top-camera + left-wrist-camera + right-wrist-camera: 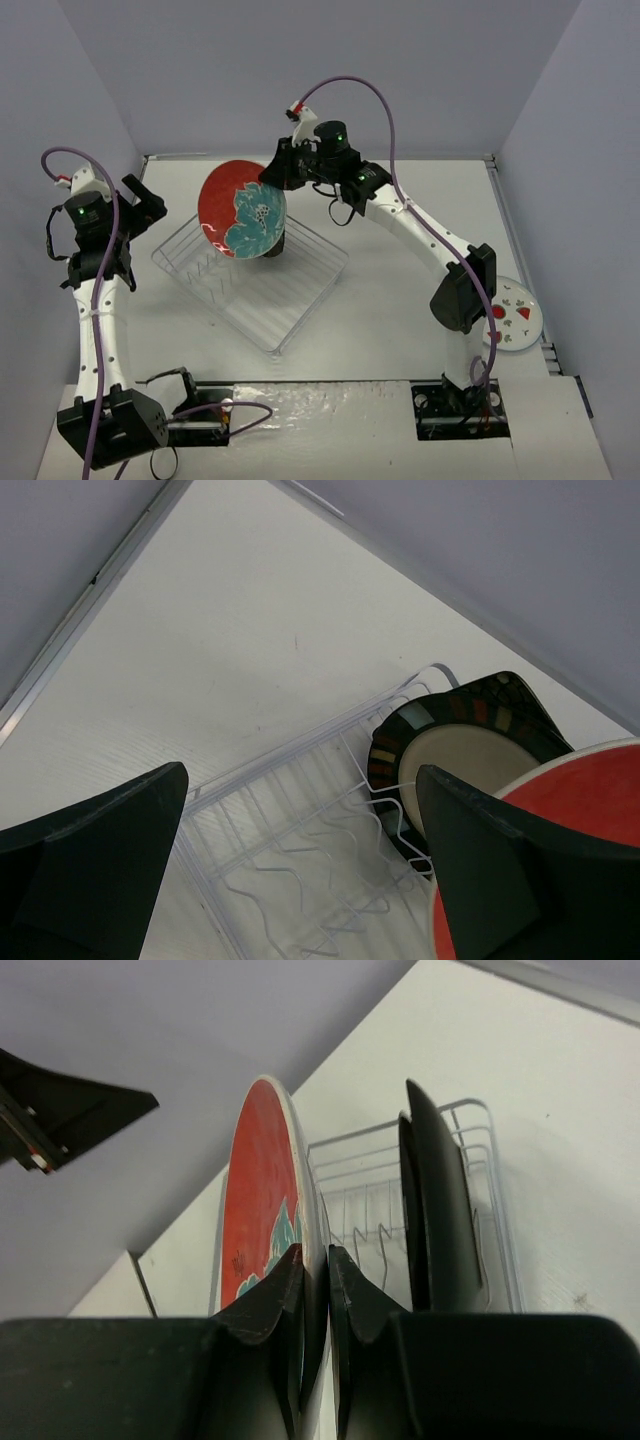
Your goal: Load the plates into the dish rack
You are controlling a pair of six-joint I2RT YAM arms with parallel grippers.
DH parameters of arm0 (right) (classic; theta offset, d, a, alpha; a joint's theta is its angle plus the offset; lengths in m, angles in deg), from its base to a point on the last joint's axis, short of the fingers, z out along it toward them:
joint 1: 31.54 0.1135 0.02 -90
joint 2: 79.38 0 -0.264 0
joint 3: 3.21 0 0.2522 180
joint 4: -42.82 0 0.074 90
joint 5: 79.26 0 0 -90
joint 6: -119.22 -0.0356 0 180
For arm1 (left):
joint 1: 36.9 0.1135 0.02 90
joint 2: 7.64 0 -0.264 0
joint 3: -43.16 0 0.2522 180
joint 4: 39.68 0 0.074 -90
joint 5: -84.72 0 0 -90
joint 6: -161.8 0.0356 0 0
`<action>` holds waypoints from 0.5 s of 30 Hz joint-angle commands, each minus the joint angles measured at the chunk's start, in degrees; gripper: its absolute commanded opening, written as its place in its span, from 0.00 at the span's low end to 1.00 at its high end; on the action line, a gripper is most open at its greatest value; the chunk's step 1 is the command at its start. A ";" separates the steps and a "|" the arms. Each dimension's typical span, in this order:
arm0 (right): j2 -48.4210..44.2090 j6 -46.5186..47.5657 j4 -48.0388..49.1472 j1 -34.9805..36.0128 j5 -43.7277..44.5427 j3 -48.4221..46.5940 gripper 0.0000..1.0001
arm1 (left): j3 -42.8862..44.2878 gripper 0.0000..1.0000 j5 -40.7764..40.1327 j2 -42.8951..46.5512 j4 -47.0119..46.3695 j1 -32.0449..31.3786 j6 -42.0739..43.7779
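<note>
one red-and-teal floral plate (243, 210) over the dish rack (270, 305), right hand (315, 1252) tight on its rim, left hand (300, 772) wide apart

Four plates: one red-and-teal floral plate (243, 208), one square black plate (535, 715), one beige plate with a striped rim (465, 760), and one white plate with red triangles (512, 313) at the right edge of the table (390, 330). One wire dish rack (262, 300). Two robot arms: left arm (97, 320), right arm (415, 225).
</note>
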 commanded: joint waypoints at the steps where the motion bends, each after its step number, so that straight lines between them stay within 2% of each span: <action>1: -3.23 3.56 8.73 3.21 2.37 -7.17 0.00 | 1.06 0.97 -1.47 3.22 -1.85 0.40 -0.26; 4: -1.65 11.31 4.74 7.37 8.73 -9.63 0.00 | 0.98 0.97 -1.97 3.61 -1.66 0.43 -0.04; 7: -0.12 13.44 3.03 9.10 10.76 -11.42 0.00 | 0.88 0.97 -2.10 3.57 -1.51 0.36 0.04; 15: 0.49 24.85 4.92 14.08 22.01 -12.36 0.00 | 0.79 0.97 -3.31 3.80 -1.08 0.43 0.65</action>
